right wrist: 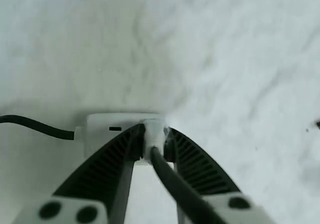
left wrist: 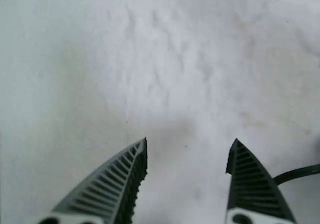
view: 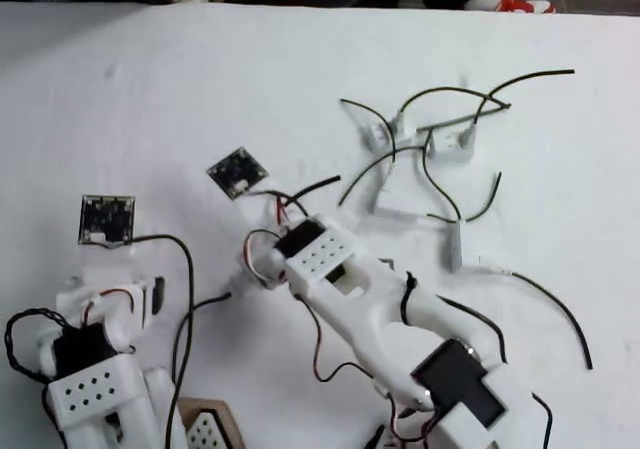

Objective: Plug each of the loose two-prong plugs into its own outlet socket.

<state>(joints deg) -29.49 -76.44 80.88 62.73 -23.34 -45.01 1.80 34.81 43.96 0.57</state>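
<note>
Squarely against the near face of a white socket block (right wrist: 107, 131): the white two-prong plug (right wrist: 154, 136), prongs hidden, so cannot tell whether seated or merely touching. Pinched on both sides by the right hand (right wrist: 153, 130), with ribbed fingers (right wrist: 117, 161) pressed onto the plug body and its black cord (right wrist: 175, 189) running back between them. Off 1 end of the socket block, a black lead (right wrist: 35, 125) across the white bench (right wrist: 225, 59). Spread wide above that same white surface, the left hand (left wrist: 187, 146), with 1 black cable (left wrist: 300, 173) just beside 1 finger. From above: right arm (view: 345, 274) laid diagonally over the middle of the bench, left arm (view: 95, 369) beside it at the bench edge. Just past the right arm's tip, 1 dark square board (view: 237, 172); at the left arm's tip, a 2nd dark board (view: 106, 219). Well apart toward the far right, a tangle of black cords (view: 440, 94) with more white connectors (view: 450, 141) among them, plus 1 white piece (view: 455, 244) lying nearer the right arm.
</note>
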